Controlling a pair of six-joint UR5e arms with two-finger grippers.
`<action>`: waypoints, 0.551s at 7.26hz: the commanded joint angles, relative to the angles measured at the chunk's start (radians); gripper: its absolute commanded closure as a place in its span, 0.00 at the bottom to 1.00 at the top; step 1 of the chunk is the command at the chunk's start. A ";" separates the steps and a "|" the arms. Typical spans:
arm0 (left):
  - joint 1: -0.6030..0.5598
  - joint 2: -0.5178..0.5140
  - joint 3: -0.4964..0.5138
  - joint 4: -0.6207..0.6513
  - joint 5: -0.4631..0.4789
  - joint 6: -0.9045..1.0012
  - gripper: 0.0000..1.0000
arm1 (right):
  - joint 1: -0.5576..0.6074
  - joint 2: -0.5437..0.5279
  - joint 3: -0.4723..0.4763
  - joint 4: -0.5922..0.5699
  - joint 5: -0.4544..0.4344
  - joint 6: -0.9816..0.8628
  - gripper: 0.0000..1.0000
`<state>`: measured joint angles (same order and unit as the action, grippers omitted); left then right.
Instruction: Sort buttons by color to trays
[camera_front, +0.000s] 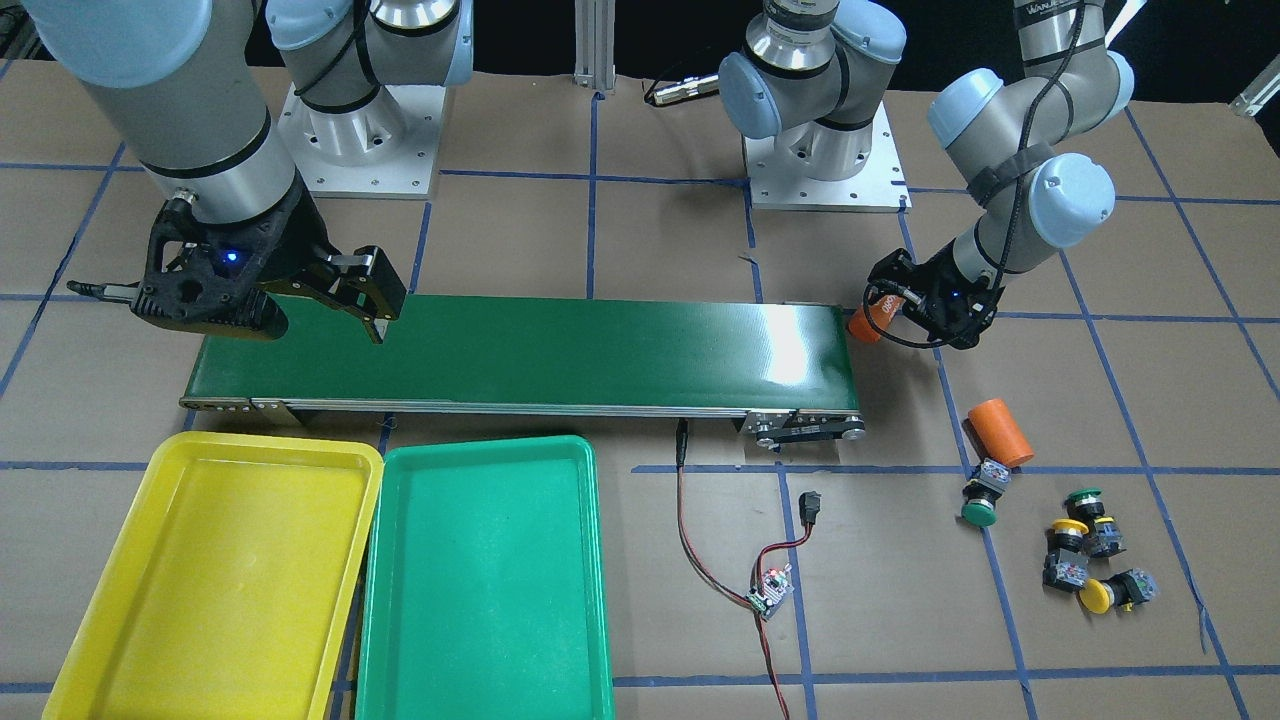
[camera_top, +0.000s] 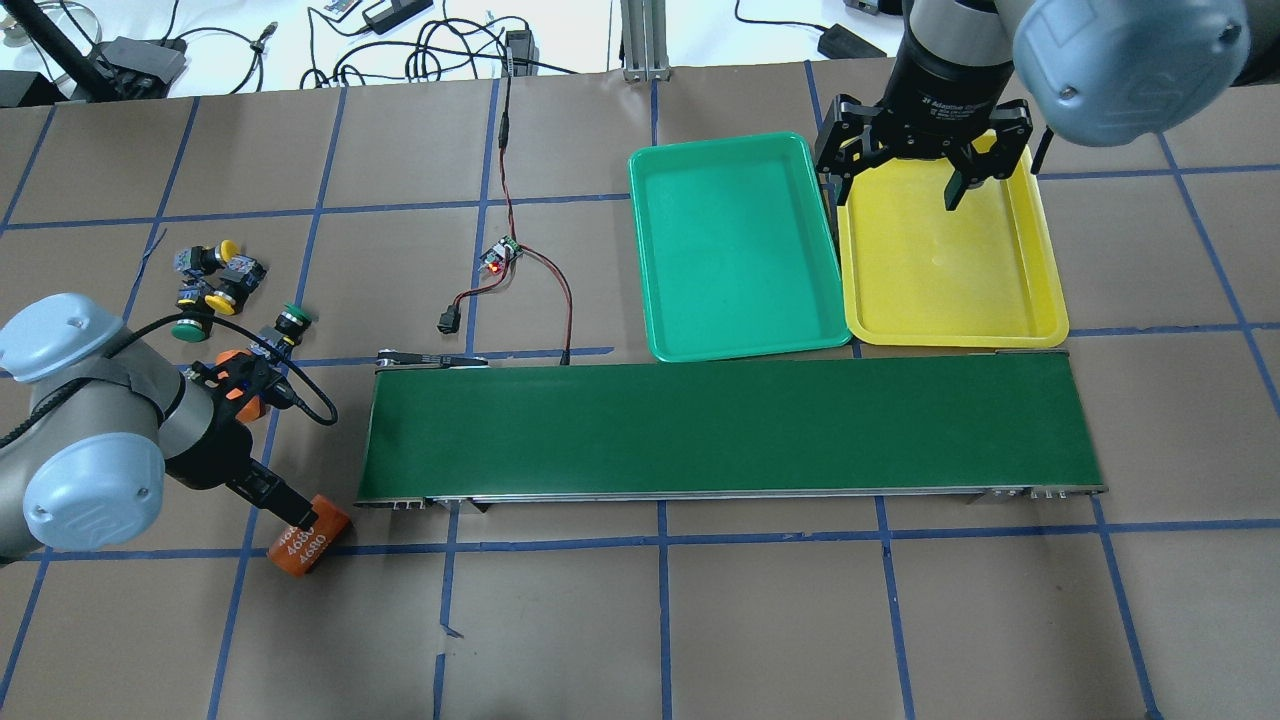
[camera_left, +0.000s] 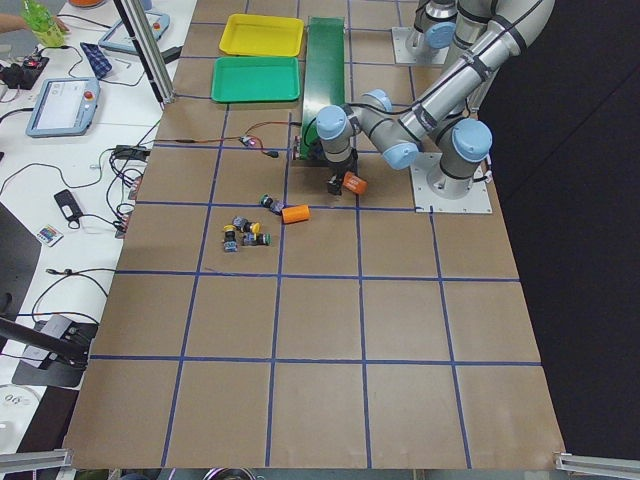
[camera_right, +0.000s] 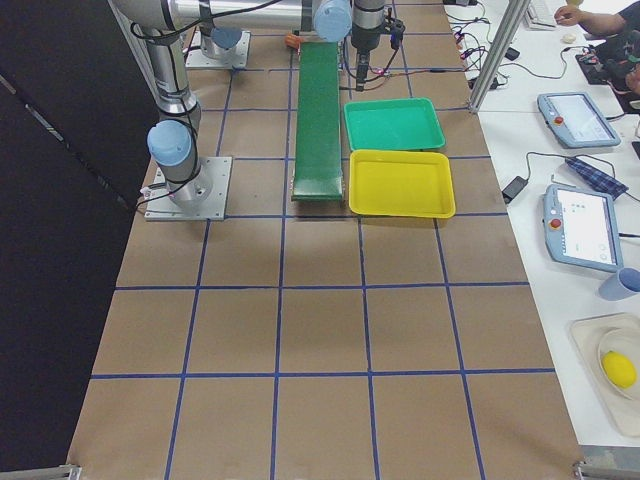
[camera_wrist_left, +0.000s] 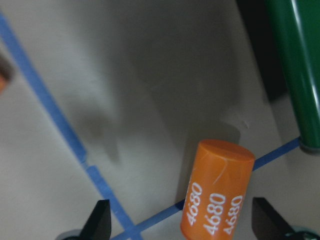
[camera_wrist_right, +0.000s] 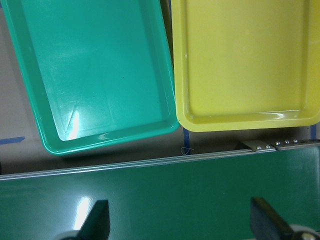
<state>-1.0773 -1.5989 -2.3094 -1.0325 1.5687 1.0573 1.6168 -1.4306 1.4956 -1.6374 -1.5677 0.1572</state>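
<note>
Several buttons lie loose on the brown table: two green-capped ones (camera_front: 979, 511) (camera_front: 1084, 497) and two yellow-capped ones (camera_front: 1068, 528) (camera_front: 1098, 597). The same cluster (camera_top: 207, 283) sits beyond my left arm in the overhead view. My left gripper (camera_wrist_left: 181, 225) is open and low by the belt's end. An orange cylinder (camera_wrist_left: 217, 190) lies between its spread fingers, untouched. My right gripper (camera_top: 895, 190) hangs open high above the belt's edge by the trays. The green tray (camera_top: 735, 245) beside it holds nothing.
The long dark-green conveyor belt (camera_top: 730, 430) runs across the middle. A second orange cylinder (camera_front: 1000, 432) lies beside one green button. A small circuit board with red and black wires (camera_front: 770, 590) lies near the green tray.
</note>
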 joint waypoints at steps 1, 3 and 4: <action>-0.003 0.014 -0.037 0.022 -0.037 0.043 0.00 | -0.002 0.002 0.000 0.001 0.000 -0.001 0.00; 0.000 -0.001 -0.062 0.022 -0.065 0.044 0.00 | -0.006 -0.002 0.002 -0.001 0.000 -0.002 0.00; 0.000 -0.001 -0.085 0.049 -0.062 0.044 0.00 | -0.006 0.001 0.002 -0.001 0.000 -0.002 0.00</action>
<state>-1.0780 -1.5945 -2.3690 -1.0052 1.5084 1.1003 1.6112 -1.4304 1.4969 -1.6377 -1.5681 0.1548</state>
